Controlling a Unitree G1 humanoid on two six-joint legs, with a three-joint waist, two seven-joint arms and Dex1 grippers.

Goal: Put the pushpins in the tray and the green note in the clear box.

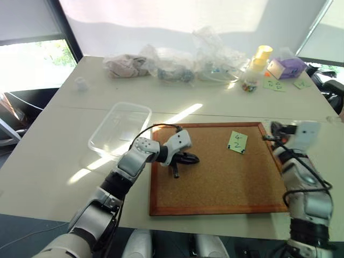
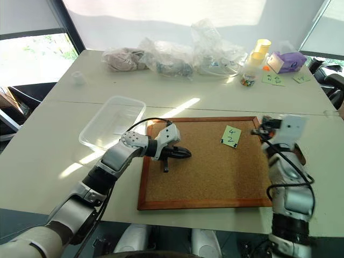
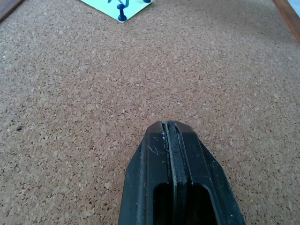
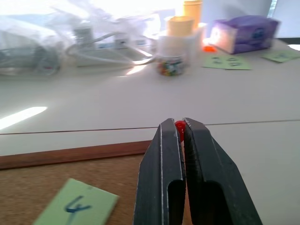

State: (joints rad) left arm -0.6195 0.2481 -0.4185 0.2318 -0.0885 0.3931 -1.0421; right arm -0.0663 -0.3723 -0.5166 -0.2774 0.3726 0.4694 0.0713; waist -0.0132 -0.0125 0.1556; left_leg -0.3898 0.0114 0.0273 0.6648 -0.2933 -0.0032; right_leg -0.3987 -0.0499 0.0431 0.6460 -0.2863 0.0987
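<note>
The green note (image 1: 237, 142), marked "4" over "2", lies on the cork board (image 1: 215, 188) near its far right corner. A blue pushpin (image 3: 122, 18) sticks in the note's edge. My right gripper (image 4: 179, 123) hovers above the board's far right corner, shut on a red pushpin (image 4: 179, 127) pinched between its tips. My left gripper (image 1: 191, 158) is shut and empty, its tips low over the cork left of the note. The clear box (image 1: 121, 129) stands empty left of the board. A dark brown curved edge (image 2: 303, 155) beside my right forearm looks like the tray, mostly hidden.
Soft clear bags (image 1: 177, 67) line the table's far side. Yellow-capped bottles (image 1: 260, 56), a small jar of coloured pins (image 4: 170, 65), a purple box (image 1: 293, 67) and other green notes (image 1: 275, 85) sit at the far right. A small white object (image 1: 80, 83) lies far left.
</note>
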